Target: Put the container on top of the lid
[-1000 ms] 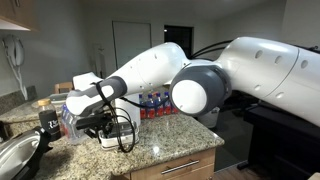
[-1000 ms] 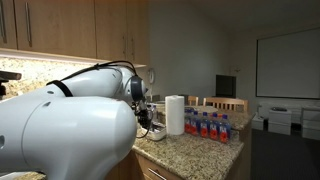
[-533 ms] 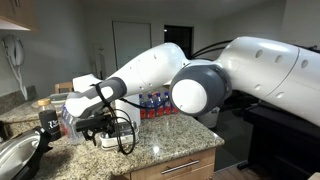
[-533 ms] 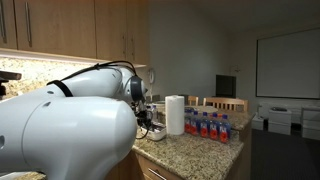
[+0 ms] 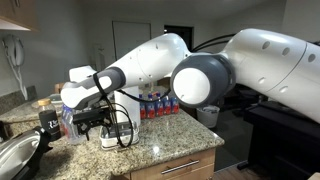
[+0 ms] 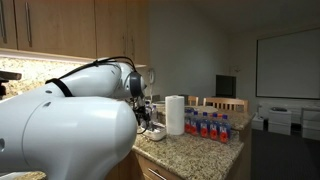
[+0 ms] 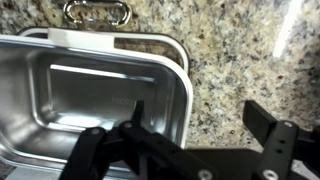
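In the wrist view the container (image 7: 80, 95), a shallow shiny rectangular tub with rounded corners, stands on the granite counter. A white strip along its far side and round its right corner looks like the lid (image 7: 90, 39) lying under it. My gripper (image 7: 200, 115) is open just above it. One finger hangs above the tub and the other over bare granite, so the tub's right wall runs between them untouched. In an exterior view the gripper (image 5: 100, 128) hovers over the whitish container (image 5: 108, 141) near the counter's front edge.
A metal loop (image 7: 96, 12) lies beyond the tub. A paper towel roll (image 6: 175, 114) and a pack of water bottles (image 6: 210, 125) stand further along the counter. A metal pot (image 5: 14, 160) sits near the counter's corner, with a dark object (image 5: 48, 125) beside it.
The jaws have spread from nearly shut to wide open, letting go of the container. The wrist has risen a little.
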`<move>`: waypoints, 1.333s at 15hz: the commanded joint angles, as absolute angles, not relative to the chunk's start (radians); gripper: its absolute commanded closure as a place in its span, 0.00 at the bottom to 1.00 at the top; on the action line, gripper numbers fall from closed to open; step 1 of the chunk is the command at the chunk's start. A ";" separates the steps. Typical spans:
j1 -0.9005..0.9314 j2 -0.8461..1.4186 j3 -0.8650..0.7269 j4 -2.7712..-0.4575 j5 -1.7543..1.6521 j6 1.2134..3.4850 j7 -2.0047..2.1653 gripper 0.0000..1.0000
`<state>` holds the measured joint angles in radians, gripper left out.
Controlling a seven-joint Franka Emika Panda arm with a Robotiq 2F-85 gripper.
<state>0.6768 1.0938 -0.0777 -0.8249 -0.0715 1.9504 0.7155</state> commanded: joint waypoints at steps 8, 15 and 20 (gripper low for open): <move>0.607 0.712 -0.007 -1.217 -0.062 1.927 0.251 0.00; 0.451 0.498 0.023 -1.519 0.014 1.960 -0.096 0.00; 0.300 0.373 0.114 -1.746 0.021 2.066 -0.074 0.00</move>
<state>0.3736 0.4917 0.0650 -1.5554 -0.0031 1.9703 -0.0651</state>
